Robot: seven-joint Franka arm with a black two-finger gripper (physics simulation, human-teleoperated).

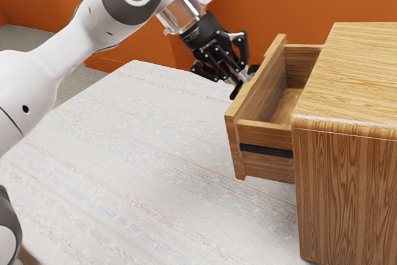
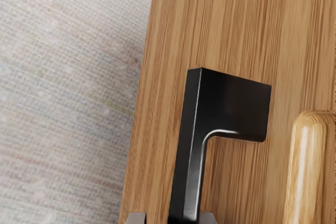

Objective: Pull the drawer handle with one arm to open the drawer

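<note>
Closest to my hand's camera is the black L-shaped metal drawer handle (image 2: 226,103), fixed to the light oak drawer front (image 2: 220,24). A pale rounded wooden bar (image 2: 307,171) stands just beside it. Past the panel's edge lies the pale woven tabletop (image 2: 63,103).

From the side camera, the white robot arm (image 1: 74,41) reaches in from the exterior view's left. Its black two-finger gripper (image 1: 243,82) sits right against the outer face of the drawer (image 1: 263,100), where the handle is. I cannot tell whether the pincer is clamped on the handle or loose around it.

The drawer sticks well out of the oak cabinet (image 1: 353,172), toward the exterior view's left, and its hollow inside is visible from above. I judge the pull only partly done. What may remain is a good deal more travel, then letting go.
</note>
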